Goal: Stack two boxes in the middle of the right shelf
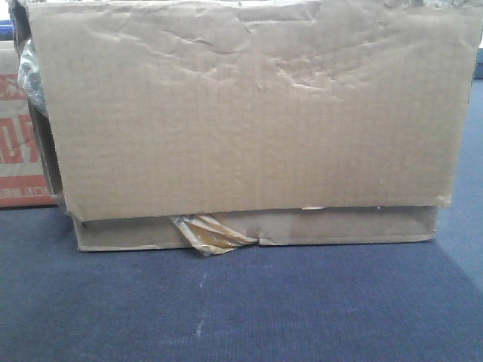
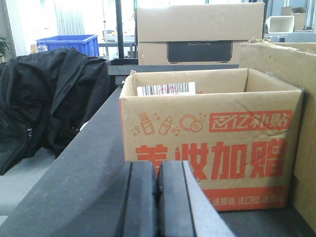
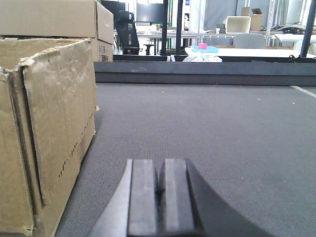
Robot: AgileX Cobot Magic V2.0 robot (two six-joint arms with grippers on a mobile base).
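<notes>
Front cam: soft, low-res, flat diffuse light, no glare. Creases on tall box (image 1: pixel 249 113) at 12 o'clock read by shading only. Thin shadow line under its edge on low box (image 1: pixel 355 226). Mat (image 1: pixel 241 309) has a blue cast. Left wrist: background (image 2: pixel 74 17) at 11 o'clock blown out, jacket (image 2: pixel 44 98) at 9 crushed to black, carton (image 2: pixel 212 138) sharp, left gripper (image 2: pixel 157 173) at 6 blurred. Right wrist: bright backlight at 12, right gripper (image 3: pixel 159 170) at 6 dark and soft.

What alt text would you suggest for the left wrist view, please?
An open-topped red-printed carton sits on the dark surface just beyond the left gripper, fingers shut. A black bag lies left; a plain brown box shows at right.
</notes>
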